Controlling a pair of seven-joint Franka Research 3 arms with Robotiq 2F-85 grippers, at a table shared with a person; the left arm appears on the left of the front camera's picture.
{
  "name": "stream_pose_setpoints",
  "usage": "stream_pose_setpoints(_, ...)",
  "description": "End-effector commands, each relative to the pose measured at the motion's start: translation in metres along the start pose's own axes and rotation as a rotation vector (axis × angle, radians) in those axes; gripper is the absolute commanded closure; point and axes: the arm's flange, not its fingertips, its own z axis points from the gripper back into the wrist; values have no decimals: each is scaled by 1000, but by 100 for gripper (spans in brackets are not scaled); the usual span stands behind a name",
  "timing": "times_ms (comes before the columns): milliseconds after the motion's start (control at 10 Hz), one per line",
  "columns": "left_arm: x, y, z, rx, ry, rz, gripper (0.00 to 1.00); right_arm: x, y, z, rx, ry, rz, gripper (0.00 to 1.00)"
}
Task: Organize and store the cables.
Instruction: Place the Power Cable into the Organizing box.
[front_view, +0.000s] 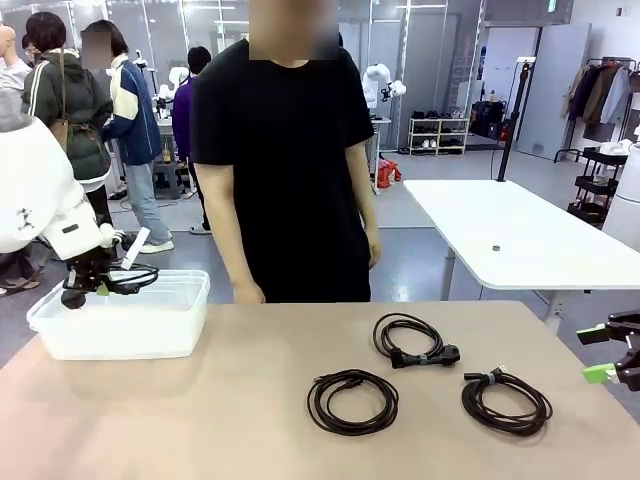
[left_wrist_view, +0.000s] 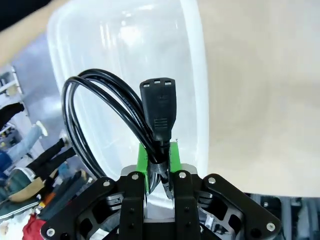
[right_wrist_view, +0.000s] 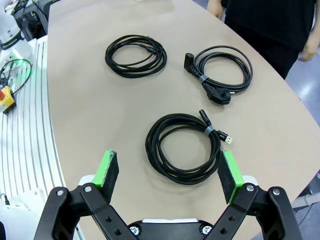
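Nearest the robot, the right end effector (right_wrist_view: 170, 172) hangs with its green-padded jaws spread as wide as they go and nothing in them, well above the right edge of the smooth, matte beige worktop (front_view: 200, 420). Directly beyond its fingers lies the nearest coil (right_wrist_view: 150, 147), a thin rubbery black cord wound into a flat round ring and pinched by a small tie. Beside it, toward the middle, rests the middle coil (front_view: 313, 402), the same slim black loop. A little farther back is the plugged coil (front_view: 430, 355), with chunky moulded black ends. Farther off on the left stands the tub (front_view: 120, 320), a translucent, rounded-corner plastic box. Over its opening, at about rim height, the left end effector (left_wrist_view: 160, 170) is clamped nearly closed on the held cable (left_wrist_view: 100, 110), gripping just below its blocky three-slot plug while the glossy loop droops to one side. The step in hand looks like dropping this first cable into the tub. The next move likely calls for easing down inside the rim and releasing so the springy loop does not catch the edge. A person (front_view: 285, 170) stands behind the worktop.
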Motion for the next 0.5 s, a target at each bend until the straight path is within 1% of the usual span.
stream_pose_setpoints(0, -5, 26, -16, -11, -51, -10, 81, 3, 0, 0, -3, -15, -11, 0)
stream_pose_setpoints(100, -6, 35, -29, -24, -60, -12, 81, 3, 0, 0, -3, -15, -11, 0)
stream_pose_setpoints(400, -12, 39, -41, -76, -82, -2, 81, 3, 0, 0, -3, -15, -11, 0)
